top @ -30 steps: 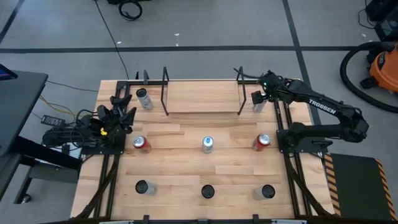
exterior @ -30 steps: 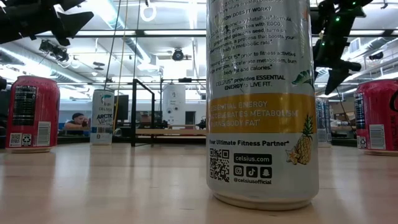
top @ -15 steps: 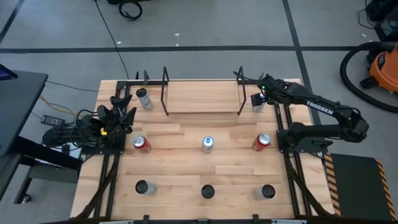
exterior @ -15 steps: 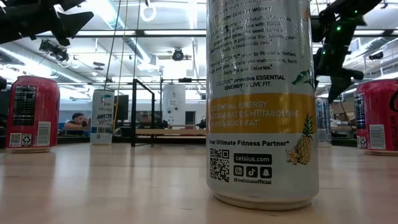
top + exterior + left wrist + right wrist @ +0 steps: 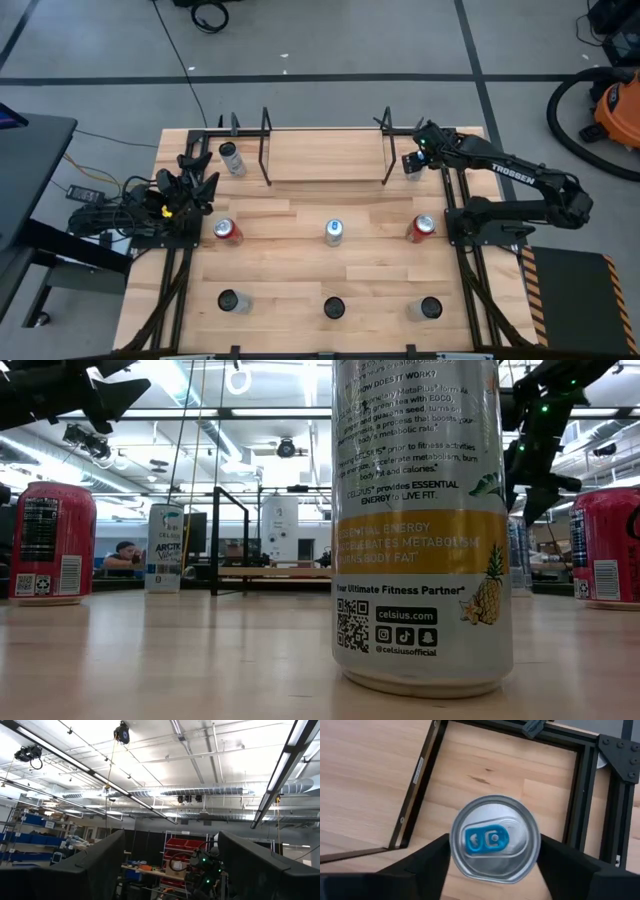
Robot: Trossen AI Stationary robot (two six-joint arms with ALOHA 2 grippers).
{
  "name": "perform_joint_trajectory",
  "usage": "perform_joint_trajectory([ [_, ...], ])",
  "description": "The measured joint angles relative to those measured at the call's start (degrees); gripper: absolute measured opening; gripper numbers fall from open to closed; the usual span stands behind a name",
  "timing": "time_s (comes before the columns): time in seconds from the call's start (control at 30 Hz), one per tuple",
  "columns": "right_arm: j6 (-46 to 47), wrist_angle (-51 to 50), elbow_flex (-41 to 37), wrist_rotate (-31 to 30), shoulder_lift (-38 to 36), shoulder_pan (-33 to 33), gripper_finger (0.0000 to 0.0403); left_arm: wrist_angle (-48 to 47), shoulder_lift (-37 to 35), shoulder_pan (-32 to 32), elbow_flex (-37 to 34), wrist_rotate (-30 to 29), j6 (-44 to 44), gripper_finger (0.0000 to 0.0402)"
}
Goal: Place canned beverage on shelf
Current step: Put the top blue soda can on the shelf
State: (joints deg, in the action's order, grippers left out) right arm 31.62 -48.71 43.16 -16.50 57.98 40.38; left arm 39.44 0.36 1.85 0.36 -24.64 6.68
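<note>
**Right end effector over a can beside the shelf**

We see a light wood bench on grey floor. The left end effector waits at the left edge, spread wide. Eight cans stand: two flanking the empty shelf, then rows of three. The right end effector straddles the silver can, fingers closing on it.

We see a table made of pale wood, smooth, with fine grain lines. The shelf has a light wood board and thin black metal rods. The can under us has a shiny silver metal top with a blue tab. The big can up close looks glossy, with printed writing. Two red cans shine too.
</note>
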Motion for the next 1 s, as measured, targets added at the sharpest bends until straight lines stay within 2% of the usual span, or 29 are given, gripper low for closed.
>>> perform_joint_trajectory([
  [0.1, -1.6, 0.0, 0.0, 0.22, -0.02, 0.0, 0.024, 0.0, 0.0, 0.02, 0.0, 0.0, 0.02, 0.0321],
  [0.33, -4.94, -0.16, 0.25, 2.97, -0.07, 0.02, 0.024, 0.0, 0.0, 0.0, 0.0, 0.0, 0.02, 0.0321],
  [0.47, -6.89, -2.62, 2.92, 7.15, 0.11, -0.02, 0.024, 0.0, 0.0, 0.0, 0.0, 0.0, 0.0, 0.0321],
  [0.7, -10.65, -8.48, 13.5, 7.44, 0.07, -0.02, 0.024, -1.31, 0.02, 0.0, 0.02, 0.0, -0.07, 0.0321],
  [1.0, -14.35, -8.84, 29.88, 5.96, 0.74, -0.02, 0.024, -2.58, 0.02, 0.02, 0.02, 0.0, -1.51, 0.0321],
])
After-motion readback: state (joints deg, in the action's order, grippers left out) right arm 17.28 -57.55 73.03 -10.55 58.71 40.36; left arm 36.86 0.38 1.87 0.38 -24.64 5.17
